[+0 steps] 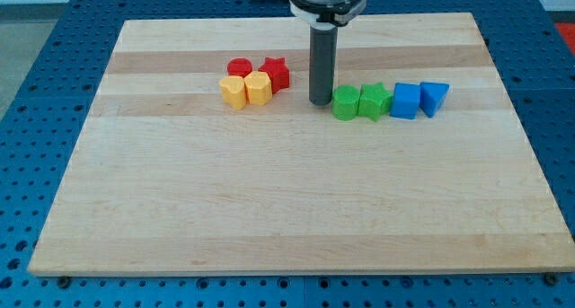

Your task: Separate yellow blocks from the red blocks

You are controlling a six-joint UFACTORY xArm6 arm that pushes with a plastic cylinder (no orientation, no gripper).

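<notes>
Two yellow blocks sit side by side at the view's upper left-centre: a yellow block (234,92) on the left and a yellow block (258,88) on the right. Just behind them are a red round block (238,68) and a red star block (277,73). All of these touch in one cluster. My tip (320,102) rests on the board to the right of the cluster, about a block's width from the red star, and right beside the green round block (345,103).
A row to the right of the tip holds the green round block, a green star block (374,101), a blue block (406,101) and a blue triangular block (433,98). The wooden board (287,209) lies on a blue pegboard table.
</notes>
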